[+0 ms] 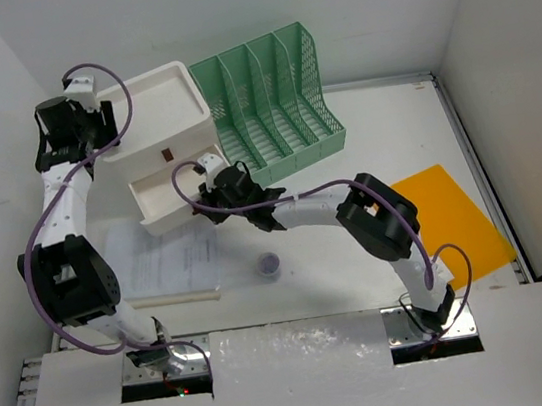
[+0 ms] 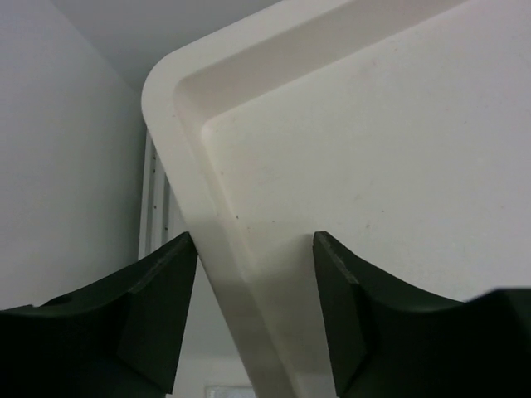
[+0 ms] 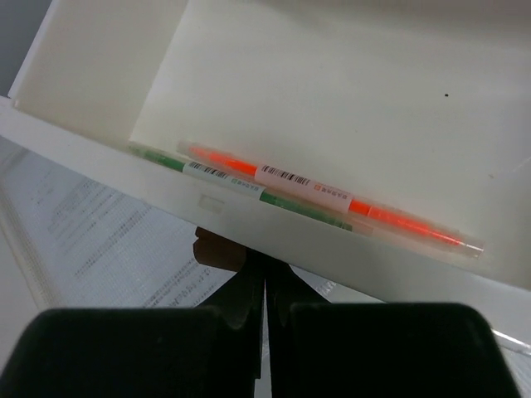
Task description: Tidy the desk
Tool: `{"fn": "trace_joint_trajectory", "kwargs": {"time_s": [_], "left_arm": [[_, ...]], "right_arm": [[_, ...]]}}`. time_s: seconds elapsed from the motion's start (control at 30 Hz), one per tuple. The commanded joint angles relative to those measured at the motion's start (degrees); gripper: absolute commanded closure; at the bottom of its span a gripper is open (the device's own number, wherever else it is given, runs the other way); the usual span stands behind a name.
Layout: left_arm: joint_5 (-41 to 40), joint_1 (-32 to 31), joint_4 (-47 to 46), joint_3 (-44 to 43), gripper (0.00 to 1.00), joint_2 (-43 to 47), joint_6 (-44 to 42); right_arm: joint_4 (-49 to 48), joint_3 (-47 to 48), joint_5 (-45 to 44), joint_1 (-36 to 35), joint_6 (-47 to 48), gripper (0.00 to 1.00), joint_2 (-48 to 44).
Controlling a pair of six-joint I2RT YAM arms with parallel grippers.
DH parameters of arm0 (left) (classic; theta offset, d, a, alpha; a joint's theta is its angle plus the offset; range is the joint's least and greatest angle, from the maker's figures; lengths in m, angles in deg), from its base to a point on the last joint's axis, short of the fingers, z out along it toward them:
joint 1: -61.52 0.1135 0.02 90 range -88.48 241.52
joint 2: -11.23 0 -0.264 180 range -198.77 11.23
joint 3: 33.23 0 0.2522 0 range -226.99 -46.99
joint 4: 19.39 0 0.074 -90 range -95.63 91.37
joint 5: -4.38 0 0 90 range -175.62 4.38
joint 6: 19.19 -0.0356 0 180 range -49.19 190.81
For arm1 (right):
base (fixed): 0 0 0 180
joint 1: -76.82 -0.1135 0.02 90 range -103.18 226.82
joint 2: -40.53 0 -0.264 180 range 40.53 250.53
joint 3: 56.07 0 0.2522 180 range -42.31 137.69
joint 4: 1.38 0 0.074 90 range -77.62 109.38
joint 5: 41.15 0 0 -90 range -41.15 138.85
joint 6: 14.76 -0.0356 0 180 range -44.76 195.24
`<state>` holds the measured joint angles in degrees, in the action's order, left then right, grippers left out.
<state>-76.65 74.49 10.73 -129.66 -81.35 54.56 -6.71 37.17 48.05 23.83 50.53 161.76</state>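
Note:
On the white desk stands a white drawer box, its lowest drawer pulled out. My left gripper is at the box's left side. In the left wrist view it is open, fingers either side of the raised rim of the box top. My right gripper is at the drawer's front. In the right wrist view it is shut, tips under the drawer's front wall beside a brown handle. An orange highlighter and a green one lie in the drawer.
A green mesh file rack stands right of the box. Printed papers in a clear sleeve lie in front of the drawer, with a small purple round thing beside them. An orange sheet lies at the right, near the rail.

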Motion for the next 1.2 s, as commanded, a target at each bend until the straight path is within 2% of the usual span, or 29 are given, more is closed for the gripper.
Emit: {"fn": "trace_joint_trajectory", "kwargs": {"time_s": [0.0,0.03,0.13,0.33,0.47,0.6,0.83,0.9,1.0,1.17], "left_arm": [[5.26,0.39,7.72,4.27,0.47,-2.26,-0.62],[5.79,0.47,7.72,4.28,0.6,-2.43,-0.97],[6.84,0.39,8.16,3.66,0.79,-3.57,-1.85],[9.92,0.48,10.53,1.2,1.0,-6.91,-2.82],[13.43,0.56,13.07,-1.69,1.0,-8.84,-1.86],[21.32,2.31,15.27,-3.45,1.0,-9.2,2.08],[29.17,5.05,15.72,-0.57,1.0,-3.42,8.86],[31.1,5.05,15.02,1.89,1.0,-2.0,11.83],[34.7,5.05,13.96,4.36,1.0,-0.94,15.71],[34.71,5.13,11.95,3.58,1.0,-2.87,21.51]], "right_arm": [[-9.82,5.15,-4.74,4.56,-0.52,1.0,1.55],[-10.0,6.46,-5.0,4.74,-0.17,1.0,1.99],[-10.53,9.97,-4.92,5.18,1.24,1.0,4.36],[-13.25,11.75,-4.56,5.71,2.47,1.0,6.13],[-15.27,10.78,-4.48,5.71,3.44,1.0,4.9],[-15.71,7.72,-4.82,5.62,4.93,1.0,2.26],[-14.57,3.23,-6.68,5.62,5.81,0.94,-2.31],[-13.17,2.79,-5.27,5.62,6.16,0.9,-3.54],[-12.46,0.77,-4.12,5.1,5.82,0.76,-5.29],[-14.57,-3.01,-5.09,2.37,5.29,0.58,-6.18]]}}
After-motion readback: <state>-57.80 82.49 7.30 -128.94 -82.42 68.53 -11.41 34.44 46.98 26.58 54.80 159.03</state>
